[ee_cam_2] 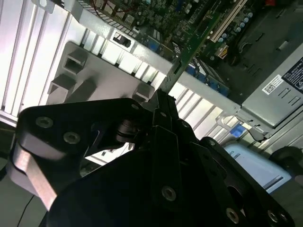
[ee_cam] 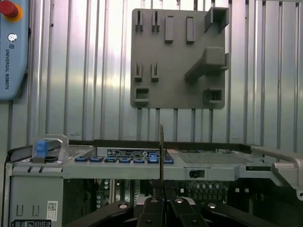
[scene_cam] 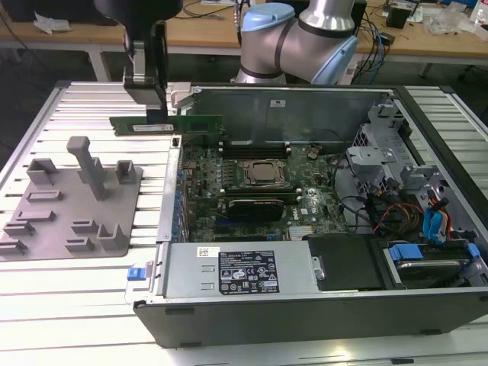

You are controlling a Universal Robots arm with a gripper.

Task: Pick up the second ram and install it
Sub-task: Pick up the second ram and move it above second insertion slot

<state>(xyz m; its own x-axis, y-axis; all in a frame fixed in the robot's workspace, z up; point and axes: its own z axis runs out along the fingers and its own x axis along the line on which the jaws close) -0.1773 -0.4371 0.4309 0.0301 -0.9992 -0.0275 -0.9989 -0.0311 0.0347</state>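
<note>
The second ram (scene_cam: 175,124) is a long green stick with a white label. It hangs level above the back left corner of the open computer case (scene_cam: 305,305). My gripper (scene_cam: 156,113) is shut on its top edge near its middle. In both wrist views the stick shows edge-on, running out from between the black fingers (ee_cam: 152,208): the ram (ee_cam: 161,151) stands over the case's side wall, and the ram (ee_cam_2: 189,52) reaches toward the motherboard. The memory slots (scene_cam: 255,149) lie just beyond the CPU socket (scene_cam: 264,174), lower than the stick.
A grey part fixture (scene_cam: 76,202) with pegs and slots lies on the ribbed table to the exterior view's left of the case. Inside the case are a black card (scene_cam: 255,204), a power supply (scene_cam: 244,271) and drive bays with cables (scene_cam: 427,221). A teach pendant (ee_cam: 12,52) rests on the table.
</note>
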